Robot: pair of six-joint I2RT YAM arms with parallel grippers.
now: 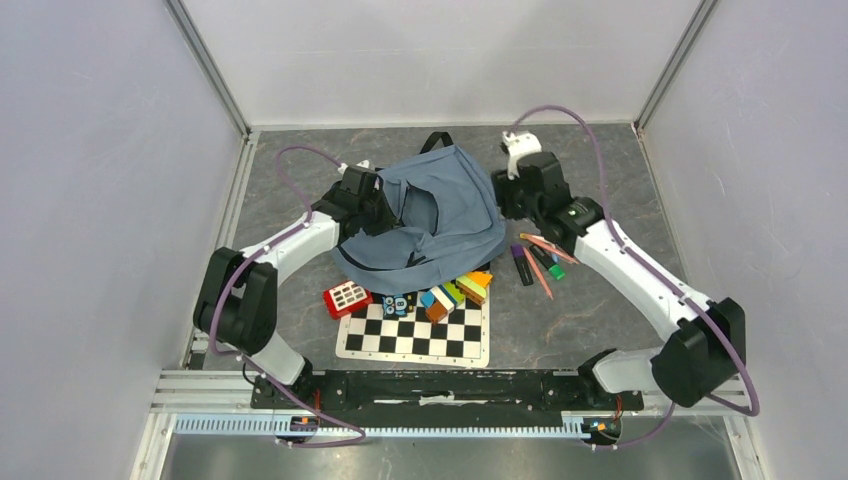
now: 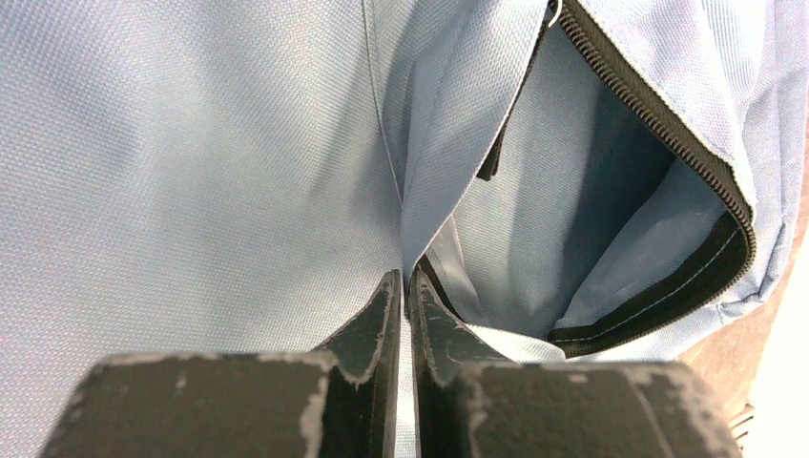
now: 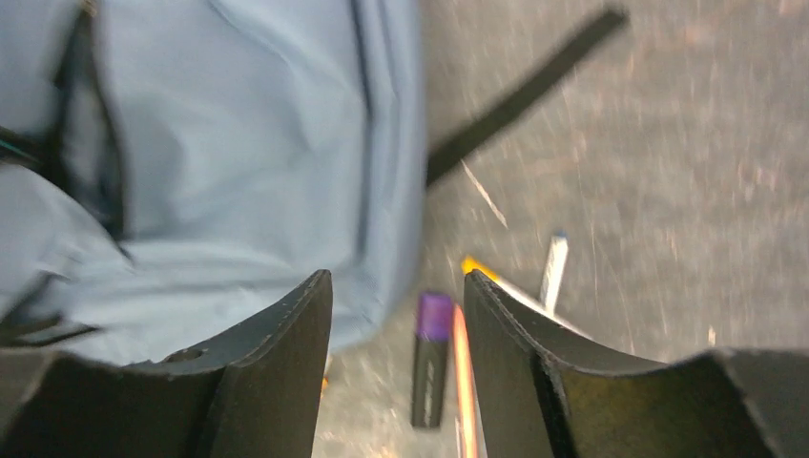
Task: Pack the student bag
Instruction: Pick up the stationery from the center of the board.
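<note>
Both arms stretch forward to the dusty-blue fabric backpack with black zipper trim, which lies slumped mid-desk behind the black-and-white chessboard.
Left fingers are pinched on a fold of its fabric. Right fingers stand apart, empty, over a purple marker beside the backpack.

Robot lab cell: white panel walls, aluminium frame rail, grey tabletop.
</note>
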